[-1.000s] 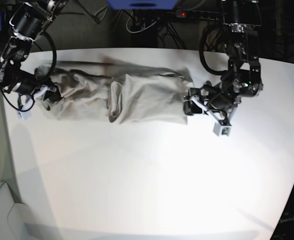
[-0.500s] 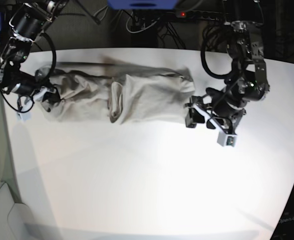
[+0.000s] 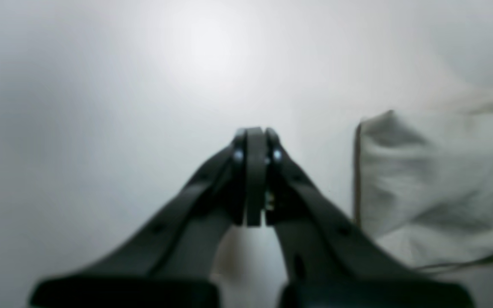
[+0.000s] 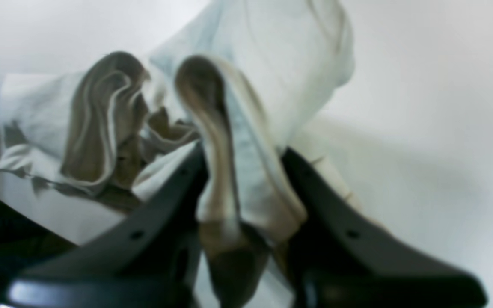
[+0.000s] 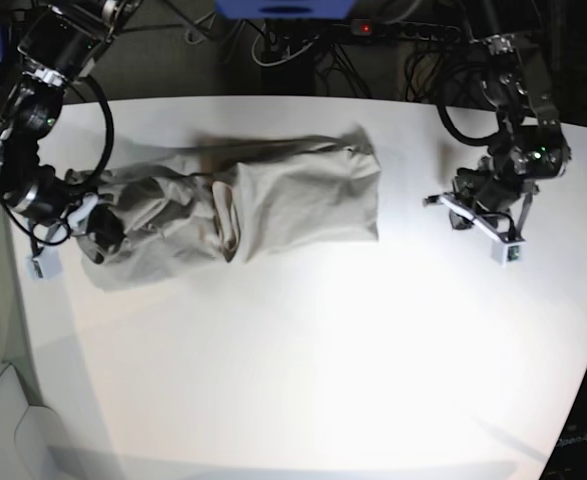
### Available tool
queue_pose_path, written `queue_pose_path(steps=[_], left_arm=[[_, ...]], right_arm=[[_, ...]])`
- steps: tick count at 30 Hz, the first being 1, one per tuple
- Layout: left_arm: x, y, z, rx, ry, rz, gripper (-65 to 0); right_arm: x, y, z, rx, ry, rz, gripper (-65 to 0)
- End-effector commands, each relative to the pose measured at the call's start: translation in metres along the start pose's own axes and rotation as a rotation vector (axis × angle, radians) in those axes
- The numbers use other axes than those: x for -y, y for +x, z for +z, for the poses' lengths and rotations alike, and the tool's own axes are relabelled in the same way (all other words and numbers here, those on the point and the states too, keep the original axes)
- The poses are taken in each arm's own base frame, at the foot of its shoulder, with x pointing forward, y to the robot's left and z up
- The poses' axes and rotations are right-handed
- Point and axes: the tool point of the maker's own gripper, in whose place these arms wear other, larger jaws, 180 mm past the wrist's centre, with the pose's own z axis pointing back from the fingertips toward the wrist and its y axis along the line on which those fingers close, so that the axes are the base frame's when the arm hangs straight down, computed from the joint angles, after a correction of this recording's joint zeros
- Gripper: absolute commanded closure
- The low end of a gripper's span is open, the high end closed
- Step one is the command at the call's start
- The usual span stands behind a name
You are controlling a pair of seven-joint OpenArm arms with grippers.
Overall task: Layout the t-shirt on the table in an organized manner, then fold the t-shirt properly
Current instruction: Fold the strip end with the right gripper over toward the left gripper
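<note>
Shirt: the t-shirt (image 5: pixel 238 205) lies as a long rumpled band across the far half of the white counter (image 5: pixel 303 370), running left-right in the base view, w/ a bunched ridge near its middle. My right pincer (image 4: pixel 242 205) is at the shirt's crumpled end, on that view's left, near the counter's edge. It's clamped on a thick fold of fabric; wrist cam shows cloth packed between both fingers (image 4: pixel 165 209) and bulging up past the tips, w/ more loose folds beside it. My left pincer (image 3: pixel 253 141) is well apart from the other end of the shirt, over bare counter, on the base view's right. Its tips are pressed together, nothing between them. From the left wrist cam, the shirt's straight hemmed edge sits off to one side of the pincer, not touching it.
</note>
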Motion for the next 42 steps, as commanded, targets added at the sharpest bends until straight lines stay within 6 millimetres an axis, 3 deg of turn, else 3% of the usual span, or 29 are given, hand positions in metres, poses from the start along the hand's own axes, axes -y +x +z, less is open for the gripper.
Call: queue_pose_path(steps=[1,4,8,13,19,34,38,42], left_arm=[[0.007,0.006,-0.006,0.009,-0.005,-0.009,0.0],[0.02,-0.016,-0.027,-0.081,0.002,-0.066,0.0],[0.039,-0.03,-0.036,-0.114,-0.019,-0.063,0.0],[0.054,-0.017,-0.04,-0.087,-0.047,-0.051,0.0],[0.054,-0.017,-0.04,-0.087,-0.047,-0.051,0.0],[0.053,-0.023,-0.04,-0.102,-0.045,-0.049,0.0],[0.053,-0.029,-0.039,-0.113,-0.046,-0.046,0.0],[0.057,-0.033,-0.039,-0.117,-0.053,-0.038,0.0]], right_arm=[[-0.004,0.016,0.002,0.052,0.015,0.028,0.0],[-0.012,0.016,-0.001,0.061,0.03,0.021,0.0],[-0.022,0.016,0.0,0.077,0.036,0.03,0.0],[-0.053,0.028,-0.001,0.101,0.075,0.101,0.0],[-0.095,0.031,-0.003,0.1,0.136,0.177,0.0],[-0.203,0.032,-0.031,0.104,0.415,0.347,0.0],[-0.214,0.029,-0.042,0.09,0.454,0.371,0.0],[-0.211,0.016,-0.064,0.014,0.417,0.402,0.0]])
